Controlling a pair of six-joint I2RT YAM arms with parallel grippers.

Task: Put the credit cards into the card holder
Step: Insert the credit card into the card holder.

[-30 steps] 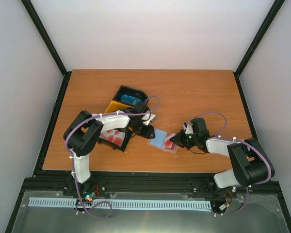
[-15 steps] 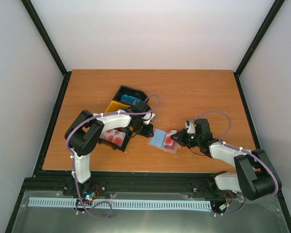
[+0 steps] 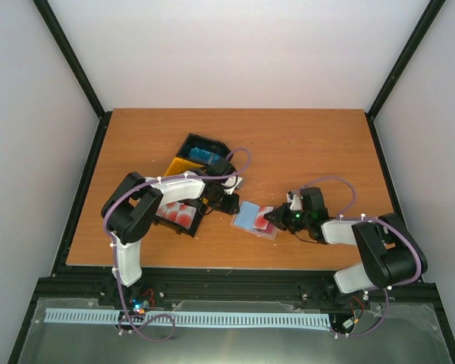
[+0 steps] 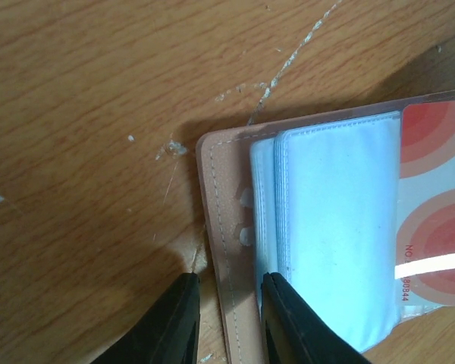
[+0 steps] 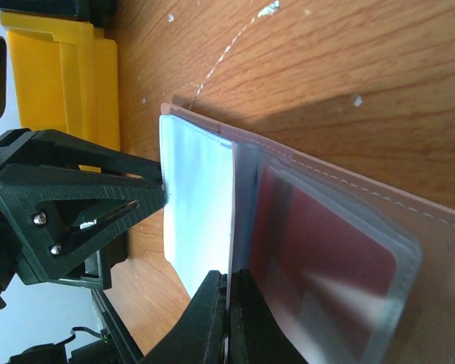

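Quick notes from beside the rig. The orange-brown wooden table top (image 4: 91,114) is matt and grained, scuffed with white scratches and flecks. The tan-pink folding card holder (image 4: 216,227) has a soft, leather-like matt cover, stitched along the rim. Inside, the clear plastic sleeves (image 5: 334,250) are glossy, smooth and slightly cloudy. The light blue plastic card (image 4: 341,227) is smooth with a dull sheen. At the holder's three o'clock side, the red plastic card (image 4: 436,220) is shiny, with a white glare bar across it. The left gripper (image 4: 227,280) has matt black plastic fingers and bright metal screws (image 5: 39,220). At ten o'clock, the yellow plastic bin (image 5: 68,76) is smooth and satin.
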